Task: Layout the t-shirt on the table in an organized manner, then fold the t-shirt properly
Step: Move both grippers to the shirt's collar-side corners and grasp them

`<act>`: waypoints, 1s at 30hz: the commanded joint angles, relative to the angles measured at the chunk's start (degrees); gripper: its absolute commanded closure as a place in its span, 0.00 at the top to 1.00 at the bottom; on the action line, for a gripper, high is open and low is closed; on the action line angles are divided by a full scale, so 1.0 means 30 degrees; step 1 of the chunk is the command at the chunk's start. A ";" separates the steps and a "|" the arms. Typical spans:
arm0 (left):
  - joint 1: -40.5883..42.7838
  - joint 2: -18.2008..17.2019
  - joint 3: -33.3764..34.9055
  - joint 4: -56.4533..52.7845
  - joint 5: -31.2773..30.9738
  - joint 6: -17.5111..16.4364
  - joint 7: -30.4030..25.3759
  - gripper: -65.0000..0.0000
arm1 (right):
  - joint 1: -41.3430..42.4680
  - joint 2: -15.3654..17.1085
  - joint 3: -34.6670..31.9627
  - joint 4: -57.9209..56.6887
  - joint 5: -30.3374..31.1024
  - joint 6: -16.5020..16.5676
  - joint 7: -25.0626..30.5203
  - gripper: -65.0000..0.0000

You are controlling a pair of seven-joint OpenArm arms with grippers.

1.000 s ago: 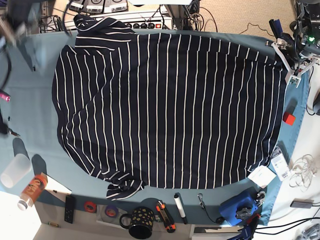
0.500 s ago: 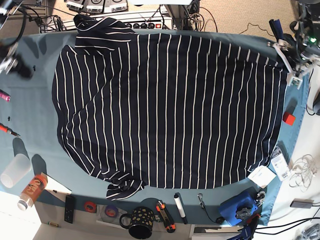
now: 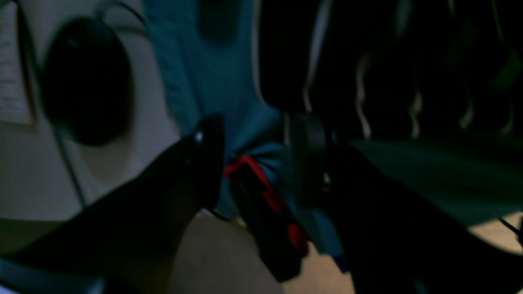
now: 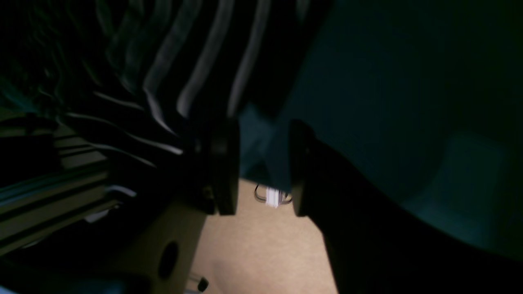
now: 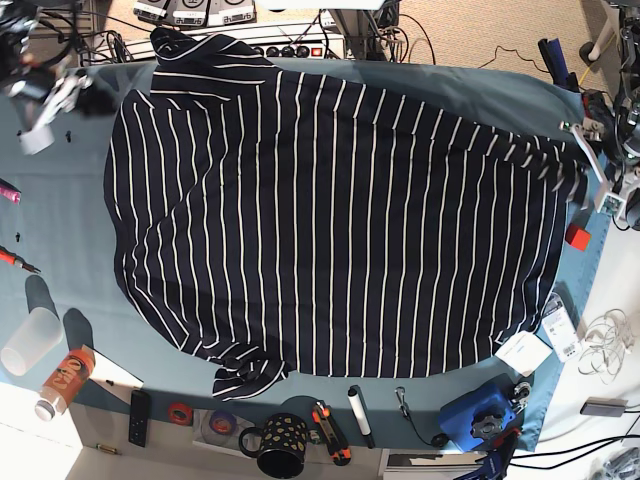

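Note:
The dark striped t-shirt [image 5: 330, 220] lies spread flat over most of the teal table [image 5: 60, 220]. One sleeve [image 5: 205, 50] hangs past the far edge and the other [image 5: 245, 375] is bunched near the front. My left gripper [image 5: 605, 175] is at the table's right edge beside the shirt's hem corner. In the left wrist view it [image 3: 255, 159] is open with teal cloth between the jaws and the shirt [image 3: 367, 61] just beyond. My right gripper [image 5: 40, 105] is at the far left corner. It [image 4: 261, 163] is open and empty, with the shirt [image 4: 184, 61] beside it.
A red block [image 5: 577, 236], paper tags [image 5: 560, 325] and a blue tool [image 5: 480, 412] lie at the right edge. A cup [image 5: 30, 340], a bottle [image 5: 62, 380], a remote [image 5: 140, 417], a mug [image 5: 280, 445] and pens line the front-left edge. A red-and-black clamp [image 3: 265, 196] sits below the left gripper.
The left gripper has moved down and right along the table's right edge, and the shirt's hem corner now reaches further right. The right gripper has shifted near the far left corner.

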 commanded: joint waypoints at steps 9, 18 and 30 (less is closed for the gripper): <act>-0.0109 -0.0430 -0.0189 0.0277 -0.0058 0.0058 -0.0335 0.42 | -0.0087 -0.1647 -0.1486 0.0255 -0.1603 0.0019 0.0265 0.31; -0.0102 -0.0335 -0.0189 0.0277 -0.0685 0.0066 0.0743 0.42 | -0.0095 -0.1639 -0.5712 0.0255 -0.5486 0.0019 0.0265 0.31; -0.0095 0.2922 -0.0189 0.0277 -0.2237 -0.1027 0.0743 0.42 | -0.1093 -0.1843 -0.5909 0.0255 -0.5450 0.0019 0.0265 0.31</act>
